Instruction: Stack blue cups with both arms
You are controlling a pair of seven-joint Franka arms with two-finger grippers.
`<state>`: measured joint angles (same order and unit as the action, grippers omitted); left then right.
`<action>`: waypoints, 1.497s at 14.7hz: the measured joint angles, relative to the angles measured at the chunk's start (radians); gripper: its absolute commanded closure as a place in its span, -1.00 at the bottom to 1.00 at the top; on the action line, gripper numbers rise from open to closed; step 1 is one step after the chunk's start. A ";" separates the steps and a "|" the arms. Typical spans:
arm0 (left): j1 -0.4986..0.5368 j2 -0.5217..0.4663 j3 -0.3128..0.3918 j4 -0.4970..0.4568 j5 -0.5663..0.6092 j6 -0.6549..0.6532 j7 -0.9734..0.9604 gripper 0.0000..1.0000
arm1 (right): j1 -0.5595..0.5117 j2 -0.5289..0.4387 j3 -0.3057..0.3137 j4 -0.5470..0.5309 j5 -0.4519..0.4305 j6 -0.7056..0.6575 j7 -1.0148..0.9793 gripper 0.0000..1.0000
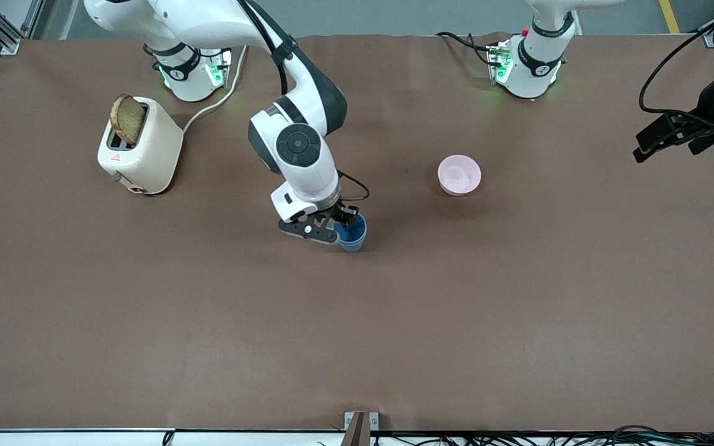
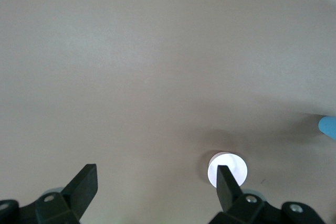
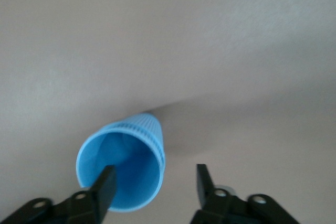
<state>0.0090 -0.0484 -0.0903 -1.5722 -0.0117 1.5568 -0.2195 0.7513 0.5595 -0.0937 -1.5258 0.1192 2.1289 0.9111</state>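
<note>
The right gripper (image 3: 152, 184) stood at mid-table with its fingers apart, both above the blue cup (image 1: 352, 233), one over its mouth; only one cup showed, possibly already nested. The left gripper (image 2: 155, 187) waited, spread wide, over the table's left-arm end; lifting off-centre could snag the rim and tip the cup.

Right gripper (image 1: 339, 227) low at mid-table, fingers (image 3: 105, 184) apart; left gripper (image 1: 667, 137) raised at table's end, fingers (image 2: 81, 184) spread.

White arms (image 1: 298, 155) with black bands, dark-grey caps, black fingers (image 3: 105, 184).
</note>
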 measured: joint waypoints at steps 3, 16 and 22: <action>0.000 0.000 0.000 0.000 0.000 0.000 0.000 -1.00 | -0.054 -0.031 -0.015 0.016 -0.011 0.002 -0.009 -1.00; 0.001 0.000 -0.001 -0.012 0.002 -0.006 0.002 -1.00 | -0.463 -0.274 -0.041 0.020 -0.168 -0.172 -0.467 -1.00; 0.001 0.000 -0.008 -0.029 0.005 -0.006 0.003 -1.00 | -0.643 -0.401 -0.041 0.023 -0.168 -0.372 -0.735 -1.00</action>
<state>0.0096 -0.0480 -0.0980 -1.6014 -0.0063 1.5508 -0.2163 0.1086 0.1590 -0.1347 -1.5028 -0.0490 1.7565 0.1766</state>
